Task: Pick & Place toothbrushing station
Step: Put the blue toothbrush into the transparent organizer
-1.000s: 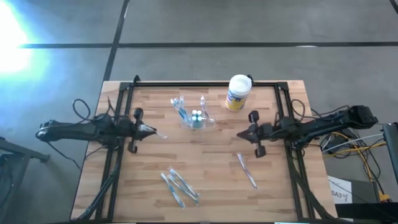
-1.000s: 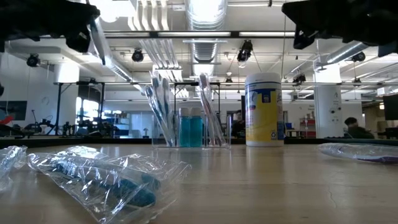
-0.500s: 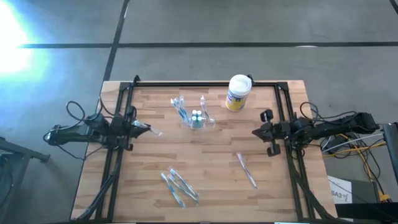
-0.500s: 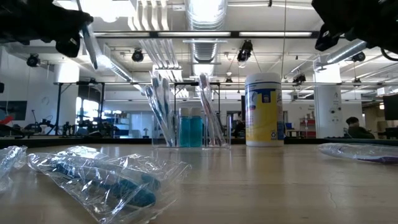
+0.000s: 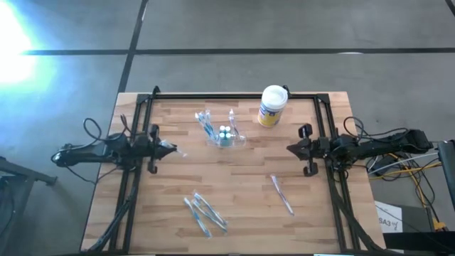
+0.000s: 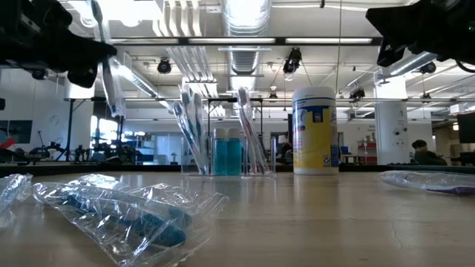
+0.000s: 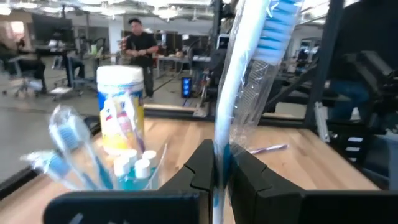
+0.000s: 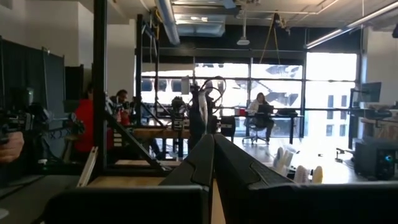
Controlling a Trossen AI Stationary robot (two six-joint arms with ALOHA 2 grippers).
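The toothbrushing station [image 5: 224,135], a clear plastic holder with toothbrushes and small blue bottles in it, stands on the table at the far middle; it also shows in the low view [image 6: 226,148] and the left wrist view [image 7: 121,171]. My left gripper [image 5: 169,150] is above the table's left side, left of the holder, shut on a wrapped toothbrush [image 7: 249,68]. My right gripper [image 5: 290,148] is above the table's right side, shut and empty [image 8: 211,149]. My left gripper pinches the toothbrush's handle, inside its clear wrapper [image 7: 219,163], between its two fingers. The fingers come level from the table's left. The toothbrush sticks out past the fingertips with its blue-bristled head [image 7: 277,28] at the free end, lifted clear of the table [image 6: 110,70].
A white canister with a yellow-blue label [image 5: 271,105] stands right of the holder. Wrapped toothbrushes lie at the near middle [image 5: 206,213] and near right [image 5: 282,194]. A black frame [image 5: 234,95] runs around the table. People show in the room beyond.
My left gripper has come down a little with the wrapped toothbrush, and my right gripper has drawn back from the middle toward the table's right edge. In the low view the toothbrush now stands lower and more upright.
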